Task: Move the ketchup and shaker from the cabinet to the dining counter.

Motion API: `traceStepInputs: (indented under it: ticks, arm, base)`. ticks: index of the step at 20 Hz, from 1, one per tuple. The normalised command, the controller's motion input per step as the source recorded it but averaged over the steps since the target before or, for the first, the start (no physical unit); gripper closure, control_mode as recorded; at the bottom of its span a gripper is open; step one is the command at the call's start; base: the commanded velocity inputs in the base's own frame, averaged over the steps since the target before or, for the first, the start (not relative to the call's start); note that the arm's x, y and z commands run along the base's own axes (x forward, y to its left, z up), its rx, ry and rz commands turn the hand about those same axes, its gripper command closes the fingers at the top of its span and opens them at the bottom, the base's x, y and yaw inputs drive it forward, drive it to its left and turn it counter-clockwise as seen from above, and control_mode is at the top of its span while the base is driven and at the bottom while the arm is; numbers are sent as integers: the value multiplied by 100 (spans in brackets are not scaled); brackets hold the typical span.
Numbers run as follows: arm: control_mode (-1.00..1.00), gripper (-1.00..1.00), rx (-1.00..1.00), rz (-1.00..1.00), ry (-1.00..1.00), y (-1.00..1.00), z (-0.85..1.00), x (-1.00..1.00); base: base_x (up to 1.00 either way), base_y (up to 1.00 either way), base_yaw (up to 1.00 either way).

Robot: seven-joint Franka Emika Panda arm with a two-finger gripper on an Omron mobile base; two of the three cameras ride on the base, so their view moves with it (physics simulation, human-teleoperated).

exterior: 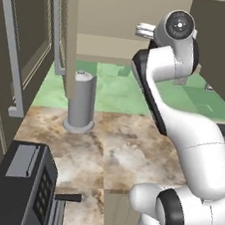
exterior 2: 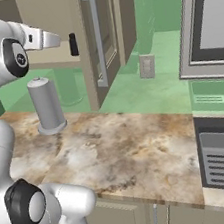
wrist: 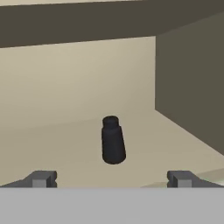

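A: Closest to the base, a black appliance (exterior: 22, 185) sits at the left edge of the marble worktop (exterior 2: 125, 152), and a dark slatted unit (exterior 2: 223, 161) sits at the right end.

B: Further along the worktop, the tall grey cylinder (exterior: 81, 102) stands upright on its round base, just beside the open cabinet door (exterior 2: 96, 40) with its long silver bar handle (exterior 2: 95, 38).

A: And the arm is stretched up and forward, hand level with the cabinet (wrist: 87, 83) opening. In the hand view the gripper (wrist: 112, 179) has its two fingertips (wrist: 43, 178) spread wide apart, nothing between them.

B: Straight ahead, between those tips but well beyond them, there's the shaker (wrist: 112, 140) — small, black, tapered top, standing upright on the pale cabinet shelf. No contact.

A: From the right base view the shaker shows as a dark shape just past the hand, inside the cabinet.

B: Behind it, the plain beige back wall, with a darker side wall to the right.
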Motion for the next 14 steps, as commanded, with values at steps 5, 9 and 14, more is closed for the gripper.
traceStepInputs:
  ticks: [5,9,14]
  arm:
    - [-100,-100,0,1,0,-2,0,27]
    - [-100,-100,0,0,0,0,0,28]
    - [-100,-100,0,1,0,-17,-4,18]
  base:
    - [0,0,0]
    - [0,0,0]
    - [0,0,0]
